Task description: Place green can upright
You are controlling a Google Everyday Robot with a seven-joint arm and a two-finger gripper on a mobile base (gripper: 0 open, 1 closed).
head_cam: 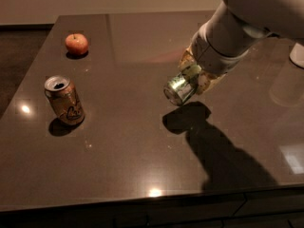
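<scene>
The green can (182,86) is held in the air above the dark table (128,141), tilted with its silver end facing the lower left. My gripper (194,77) is shut on the green can, gripping it from the upper right; most of the label is hidden by the fingers. The can's shadow falls on the table just below it.
An orange-tan can with a dark squiggle (65,100) stands upright at the left. A red apple (76,43) lies at the far left. A white object (298,55) shows at the right edge. The table's front edge runs along the bottom.
</scene>
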